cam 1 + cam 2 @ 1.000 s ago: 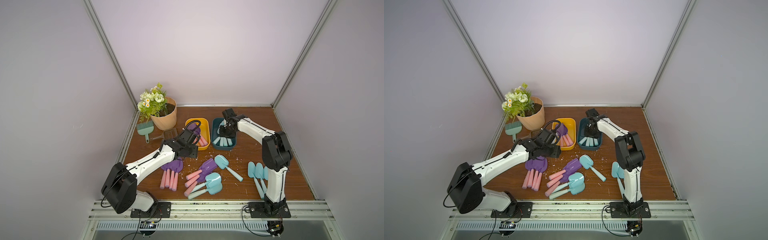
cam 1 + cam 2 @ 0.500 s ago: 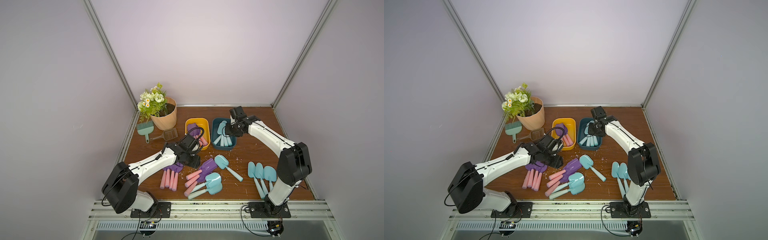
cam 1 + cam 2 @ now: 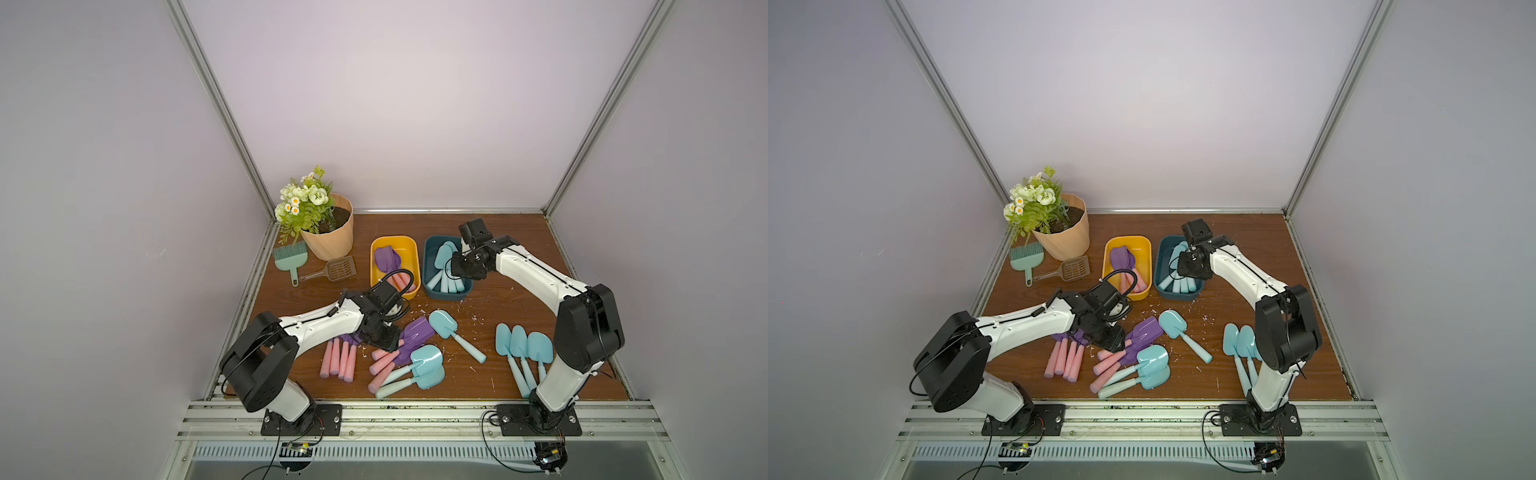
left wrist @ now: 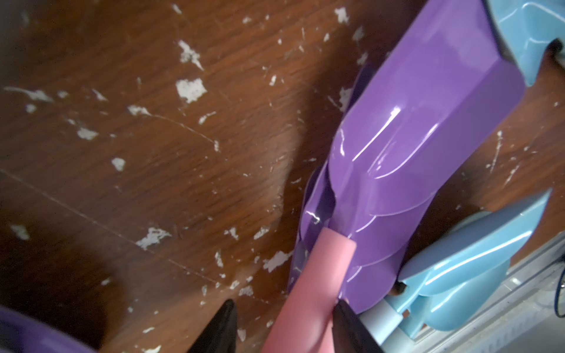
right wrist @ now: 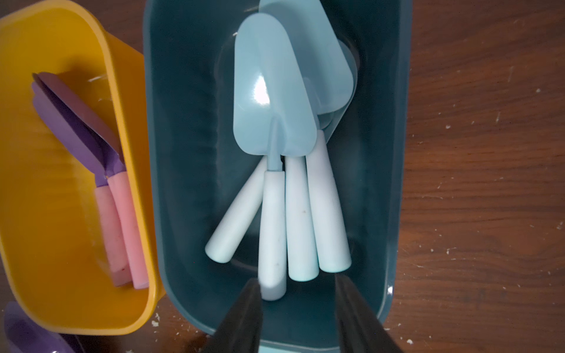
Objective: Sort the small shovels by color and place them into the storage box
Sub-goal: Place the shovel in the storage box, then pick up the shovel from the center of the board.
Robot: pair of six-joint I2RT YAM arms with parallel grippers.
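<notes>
Hovering right claw (image 5: 296,279): above teal box (image 5: 394,152), released, nothing between the fingers.
Left claw (image 4: 284,308): low over worktop (image 3: 478,232), astride pink handle (image 4: 318,275) of purple shovel (image 4: 412,137); one finger touches the handle, the other stands off it, so not clenched.
Teal box contents: light blue shovels (image 5: 269,91), four handles showing.
Yellow box (image 5: 61,36): just beside teal box, purple shovels (image 5: 76,122) inside.
Loose pile: purple and light blue mixed mid-worktop.
Blue trio (image 3: 521,345): on worktop near right arm base.
</notes>
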